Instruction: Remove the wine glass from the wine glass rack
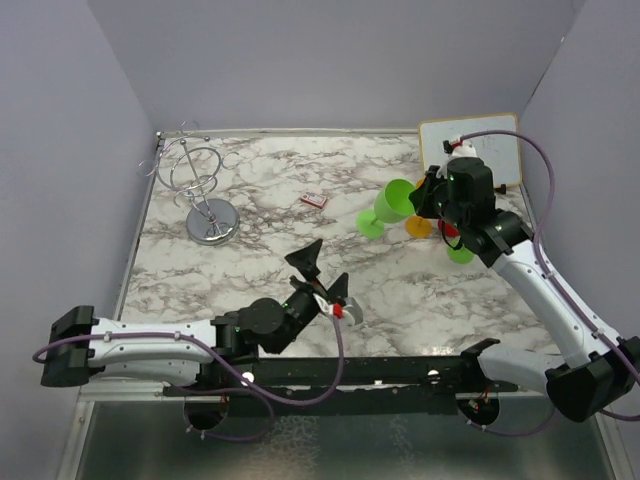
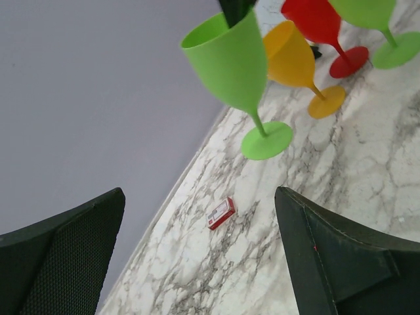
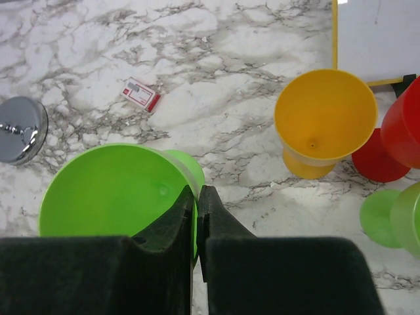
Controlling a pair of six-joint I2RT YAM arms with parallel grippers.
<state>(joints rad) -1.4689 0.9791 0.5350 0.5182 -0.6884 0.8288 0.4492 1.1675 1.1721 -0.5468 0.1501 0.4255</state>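
The silver wire wine glass rack (image 1: 195, 180) stands at the back left on its round base; no glass hangs on it. Its base shows in the right wrist view (image 3: 20, 128). My right gripper (image 1: 425, 195) is shut on the rim of a light green wine glass (image 1: 392, 203), one finger inside the bowl and one outside (image 3: 197, 197). The glass (image 3: 105, 190) is tilted, its foot well above the marble; the left wrist view shows it too (image 2: 230, 59). My left gripper (image 1: 325, 275) is open and empty over the front middle of the table (image 2: 200, 197).
A yellow glass (image 1: 418, 226), a red glass (image 1: 450, 232) and a second green glass (image 1: 460, 252) stand close together under my right arm. A white board (image 1: 480, 145) stands at the back right. A small red box (image 1: 314, 200) lies on the marble mid-table.
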